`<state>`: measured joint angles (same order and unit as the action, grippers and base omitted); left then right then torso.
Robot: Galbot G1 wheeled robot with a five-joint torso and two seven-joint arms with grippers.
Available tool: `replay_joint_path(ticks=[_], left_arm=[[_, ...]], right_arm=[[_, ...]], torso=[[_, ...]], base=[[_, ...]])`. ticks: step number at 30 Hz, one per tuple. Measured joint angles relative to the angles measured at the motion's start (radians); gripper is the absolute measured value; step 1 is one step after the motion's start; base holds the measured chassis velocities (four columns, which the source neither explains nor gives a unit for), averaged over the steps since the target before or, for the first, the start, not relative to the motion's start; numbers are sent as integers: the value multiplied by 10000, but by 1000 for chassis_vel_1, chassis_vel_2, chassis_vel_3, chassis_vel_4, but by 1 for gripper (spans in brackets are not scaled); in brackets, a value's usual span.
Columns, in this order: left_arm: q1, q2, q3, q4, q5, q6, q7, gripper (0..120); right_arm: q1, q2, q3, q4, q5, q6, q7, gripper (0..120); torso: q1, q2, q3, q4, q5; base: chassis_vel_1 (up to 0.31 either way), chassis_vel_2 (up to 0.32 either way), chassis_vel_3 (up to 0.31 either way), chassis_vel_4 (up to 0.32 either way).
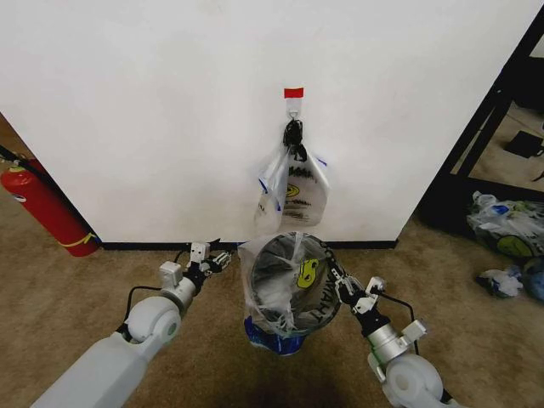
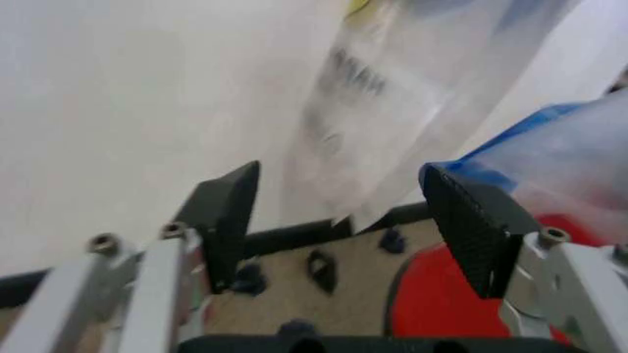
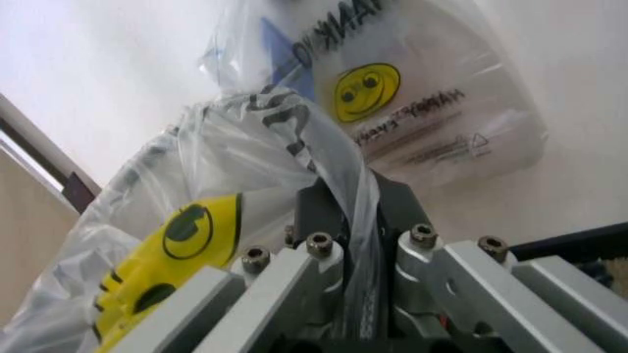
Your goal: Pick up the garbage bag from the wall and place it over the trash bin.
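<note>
White wall point(image 1: 170, 102), spare bags point(image 1: 293, 191) hanging above bagged trash bin point(image 1: 285, 285)

The bunched bags point(image 3: 412, 110) hanging on the wall carry dark lettering above a yellow smiley, apparently "THANK YOU", cut off at the top; smaller lines beside the smiley are too small to read.

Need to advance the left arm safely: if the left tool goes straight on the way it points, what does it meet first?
Probably the hanging bags straight ahead of the open left tool, with the wall behind; depth is unclear.
</note>
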<state>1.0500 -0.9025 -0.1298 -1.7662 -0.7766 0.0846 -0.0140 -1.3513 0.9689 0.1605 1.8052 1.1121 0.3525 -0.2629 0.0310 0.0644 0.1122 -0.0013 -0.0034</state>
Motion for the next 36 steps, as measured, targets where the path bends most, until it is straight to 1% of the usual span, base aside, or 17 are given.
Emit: replay_joint_path(ticks=[3,6,7,9,11,14,16,17,18,19,20,21,23,25,27,31,36], left_arm=[[0,-47,-135,-42,-348,-321,986,81],[7,-12,-285,214,-454,-663,2789,94],[7,-12,-285,214,-454,-663,2789,94],[2,-6,-430,494,-394,-892,3887,98],[-9,-8,-559,660,-436,-1145,4338,100],[-8,-69,-637,682,-797,-1655,4344,100],[51,-180,-649,428,-947,-1957,3708,100],[174,-271,-630,-37,-950,-2093,2756,100],[333,-371,-560,-541,-891,-2089,1832,100],[762,-547,-355,-1632,-762,-1873,423,100],[1081,-646,-234,-2229,-665,-1632,-119,100],[1081,-646,-234,-2229,-665,-1632,-119,100],[1743,-845,28,-3243,-390,-1085,-652,100],[2270,-1052,268,-3797,53,-684,-870,94],[2686,-1275,621,-3954,677,-336,-998,85],[2684,-1304,945,-3815,910,-21,-1123,73],[2140,-1150,1557,-3673,833,886,-2500,52]], right_arm=[[8,-8,4,-28,-170,87,-62,1],[12,-16,83,-53,-176,243,16,1],[12,-16,83,-53,-176,243,16,1],[9,-17,140,-17,31,308,159,1],[10,-15,190,12,222,394,399,1],[23,17,202,15,327,548,993,1],[30,58,204,-7,314,649,1279,1],[34,122,190,-39,194,764,1560,1],[34,195,151,-65,50,872,1776,1],[35,346,64,-122,-319,1043,2099,1],[39,454,3,-158,-612,1144,2266,1],[39,454,3,-158,-612,1144,2266,1],[102,680,-189,-238,-1222,1377,2520,1],[219,853,-413,-295,-1711,1548,2693,1],[419,1015,-700,-415,-2376,1725,2793,1],[565,1064,-895,-553,-2825,1786,2692,1],[789,1143,-1169,-842,-3602,1920,2327,1]], torso=[[0,0,0,-2,0],[0,0,0,-1,1],[0,0,0,-1,1],[0,0,0,-2,-3],[0,0,0,0,0],[0,0,0,1,0],[0,0,1,-1,-1],[1,0,0,-3,-4],[0,0,0,-4,1],[0,0,0,-4,3],[0,0,0,-4,2],[0,0,0,-4,2],[-1,1,-1,-2,2],[-2,2,-1,6,3],[-1,2,-1,5,2],[-1,2,0,-1,-1],[-1,2,0,-2,-2]], base=[[0,0,0,0],[0,0,0,0],[0,0,0,0],[0,0,0,0],[0,0,0,0],[0,0,0,0],[0,0,0,0],[0,0,0,0],[0,0,0,0],[0,0,0,0],[0,0,0,0],[0,0,0,0],[0,0,0,0],[0,0,0,0],[0,0,0,0],[0,0,0,0],[0,0,0,0]])
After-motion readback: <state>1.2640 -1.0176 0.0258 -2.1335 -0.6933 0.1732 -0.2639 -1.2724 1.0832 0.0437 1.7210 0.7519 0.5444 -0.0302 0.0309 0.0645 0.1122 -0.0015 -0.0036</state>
